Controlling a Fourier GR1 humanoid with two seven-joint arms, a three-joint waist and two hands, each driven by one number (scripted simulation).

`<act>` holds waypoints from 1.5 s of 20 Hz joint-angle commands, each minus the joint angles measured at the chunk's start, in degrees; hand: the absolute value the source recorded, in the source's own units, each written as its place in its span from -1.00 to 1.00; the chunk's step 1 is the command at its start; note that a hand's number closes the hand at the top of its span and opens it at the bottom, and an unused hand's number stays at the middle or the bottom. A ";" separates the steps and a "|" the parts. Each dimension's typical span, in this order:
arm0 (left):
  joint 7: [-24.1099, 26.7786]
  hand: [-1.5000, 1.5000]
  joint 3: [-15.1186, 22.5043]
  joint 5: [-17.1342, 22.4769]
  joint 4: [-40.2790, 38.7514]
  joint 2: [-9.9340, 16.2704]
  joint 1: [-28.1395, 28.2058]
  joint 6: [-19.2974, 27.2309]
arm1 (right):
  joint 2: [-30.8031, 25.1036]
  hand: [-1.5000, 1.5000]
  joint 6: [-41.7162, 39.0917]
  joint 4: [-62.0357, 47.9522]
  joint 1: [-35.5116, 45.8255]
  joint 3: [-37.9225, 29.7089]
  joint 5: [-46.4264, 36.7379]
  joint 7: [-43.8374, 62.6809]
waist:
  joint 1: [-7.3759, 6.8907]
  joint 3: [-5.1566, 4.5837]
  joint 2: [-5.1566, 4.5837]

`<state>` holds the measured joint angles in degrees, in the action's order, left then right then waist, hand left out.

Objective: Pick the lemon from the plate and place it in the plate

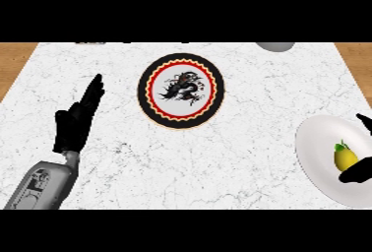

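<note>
Head view looks steeply down on a white marbled tabletop (218, 162) with wood showing at its far corners. At the right edge sits a plain white plate (320, 162), partly cut off by the frame, and the lemon (345, 156) lies on it, yellow with a small green tip. Right hand (359, 170) comes in from the right edge just at the lemon: one dark part touches the fruit's lower side and another dark finger shows above it, apart from it; so little of the hand is in view that I cannot tell whether it is spread or pinching. Left hand (76, 120) rests at the left, fingers straight and pressed together, pointing away. Near the middle, towards the far side, lies a decorated plate (149, 106) with a black rim, a red and yellow zigzag ring and a dark dragon figure. A grey object (274, 46) peeks in at the far edge.
</note>
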<state>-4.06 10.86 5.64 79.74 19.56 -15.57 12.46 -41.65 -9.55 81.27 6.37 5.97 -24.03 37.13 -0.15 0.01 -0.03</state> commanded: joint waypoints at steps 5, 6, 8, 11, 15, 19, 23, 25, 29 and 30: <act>-0.79 0.00 -4.55 -1.71 3.40 0.13 3.34 -3.04 | 3.69 -1.00 -0.69 -4.82 -3.31 -2.27 -5.05 -6.42 | 0.24 -0.01 0.10; 3.66 0.00 -1.84 -3.61 -2.92 -4.64 1.89 -1.11 | 4.74 -1.00 -0.59 -14.66 3.80 -2.36 -6.07 -8.68 | 0.01 0.00 -0.07; -2.48 0.00 -3.58 -4.88 5.55 -2.26 3.76 -2.69 | 7.30 -1.00 -0.45 -11.66 2.16 -3.33 -8.21 -7.68 | 0.03 0.00 0.06; -3.70 0.00 -5.78 -3.95 4.29 -1.76 2.35 -4.31 | 6.98 -1.00 1.61 -16.95 0.46 -5.20 -9.02 -12.54 | 0.11 0.01 0.03; -0.30 0.00 -7.13 -4.70 2.97 -4.40 3.07 -6.94 | 8.97 -1.00 1.47 -19.79 2.56 -6.34 -12.59 -14.21 | 0.13 -0.01 0.03; 0.07 0.00 -6.79 -7.00 1.59 -5.29 1.32 -5.91 | 9.27 1.00 6.95 -26.38 6.33 -6.45 -16.42 -19.76 | 0.00 0.01 -0.03; -6.38 0.00 -7.38 -7.30 4.35 -6.21 -1.03 -6.00 | 10.38 1.00 9.26 -28.56 8.08 -7.44 -18.79 -20.25 | -0.06 0.02 -0.01; -1.69 0.00 -9.26 -7.70 1.58 -5.77 1.07 -8.16 | 9.51 1.00 7.70 -19.19 0.92 -8.62 -18.10 -19.87 | 0.31 -0.02 0.07; -2.01 0.00 -8.88 -8.28 2.28 -5.96 0.64 -7.84 | 16.98 1.00 8.90 -13.62 3.58 -3.72 -21.59 -10.68 | 0.23 -0.04 0.14; 1.21 0.00 -10.58 -7.29 -2.64 -4.93 0.27 -9.49 | 18.69 1.00 8.53 -10.94 3.87 -1.93 -22.95 -7.49 | 0.46 -0.08 0.08</act>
<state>-4.60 1.81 -2.00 80.41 13.79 -14.22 4.35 -29.07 -1.76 64.03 9.82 -0.32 -43.69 22.04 0.15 -0.14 0.08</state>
